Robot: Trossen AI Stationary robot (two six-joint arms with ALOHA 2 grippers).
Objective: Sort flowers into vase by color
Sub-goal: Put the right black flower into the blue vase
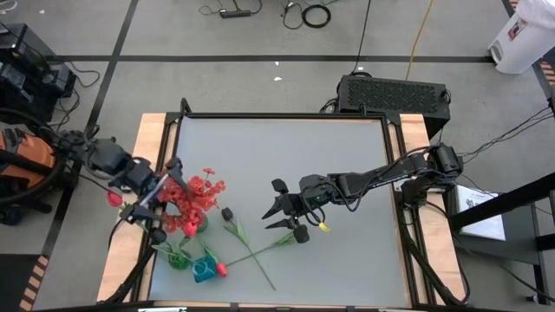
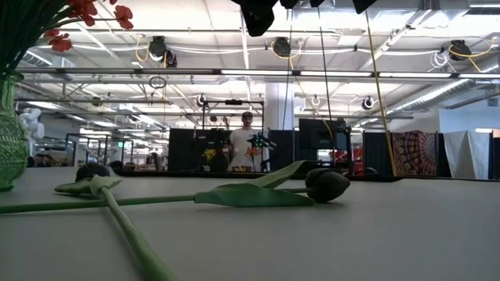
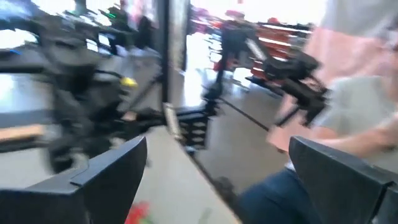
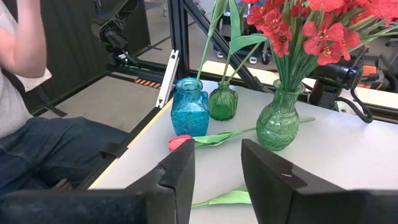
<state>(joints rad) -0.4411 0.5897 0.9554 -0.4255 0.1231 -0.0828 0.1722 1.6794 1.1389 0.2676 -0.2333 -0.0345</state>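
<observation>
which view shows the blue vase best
The right wrist view: the blue vase stands whole and near, one stem in it. The high view shows it small from above. The low and left wrist views do not show it.

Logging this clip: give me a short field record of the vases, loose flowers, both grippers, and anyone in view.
vases: large green vase with red blooms; small green vase and blue vase, a stem in each
loose flowers: red tulip lying by the blue vase; two black-bud stems crossed mid-table
left gripper: open, at the red bouquet
right gripper: empty, jaws apart, above the black-bud stems
person: seated beside the table
</observation>
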